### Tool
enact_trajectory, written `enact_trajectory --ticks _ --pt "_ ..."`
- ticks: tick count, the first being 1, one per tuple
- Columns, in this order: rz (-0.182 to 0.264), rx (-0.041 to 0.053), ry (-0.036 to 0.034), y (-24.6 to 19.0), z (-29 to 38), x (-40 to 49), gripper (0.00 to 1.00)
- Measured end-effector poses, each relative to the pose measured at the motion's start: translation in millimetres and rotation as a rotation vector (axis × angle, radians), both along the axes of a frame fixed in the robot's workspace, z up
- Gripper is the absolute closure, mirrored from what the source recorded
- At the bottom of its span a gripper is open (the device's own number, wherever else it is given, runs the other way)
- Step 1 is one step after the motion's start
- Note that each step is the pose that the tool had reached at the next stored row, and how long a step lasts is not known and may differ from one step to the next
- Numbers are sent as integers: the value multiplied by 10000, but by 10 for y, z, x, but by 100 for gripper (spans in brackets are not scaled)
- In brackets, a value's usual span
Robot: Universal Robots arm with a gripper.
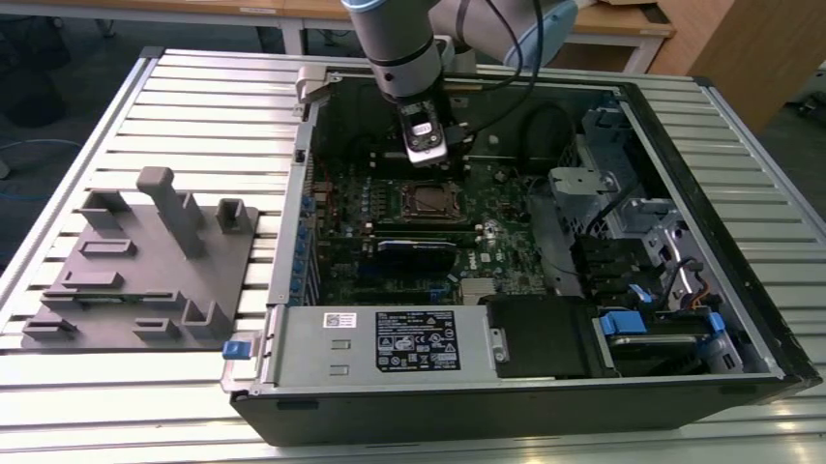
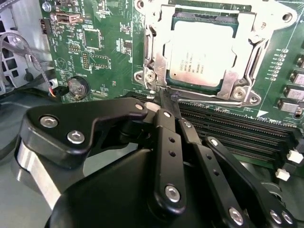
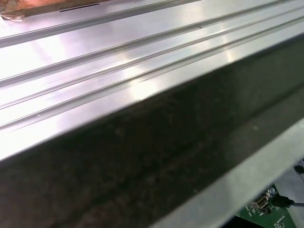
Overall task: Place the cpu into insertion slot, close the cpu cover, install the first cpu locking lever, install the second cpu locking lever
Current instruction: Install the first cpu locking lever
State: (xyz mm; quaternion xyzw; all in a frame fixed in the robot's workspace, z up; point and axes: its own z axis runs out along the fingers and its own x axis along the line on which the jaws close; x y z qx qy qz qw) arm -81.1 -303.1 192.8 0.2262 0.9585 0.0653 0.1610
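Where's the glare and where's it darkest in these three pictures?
First wrist view: glare streaks the slatted metal table, and the case wall beside it is dark. Second wrist view: the cpu reflects light, and the black gripper reads dark. Exterior view: even light, dimmer inside the computer case than on the table.

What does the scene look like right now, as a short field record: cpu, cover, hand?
cpu: seated flat, face showing through the window of the cpu cover
cpu cover: down over the cpu's edges
hand: shut, tips at the cover's edge nearest the memory slots
computer case: open, hand inside above the board
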Motion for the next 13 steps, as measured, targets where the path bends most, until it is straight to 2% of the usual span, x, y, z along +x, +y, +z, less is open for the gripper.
enact_trajectory --ticks 7,13 --pt "1 -6 3 0 5 1 90" --pt "2 44 1 0 89 2 90"
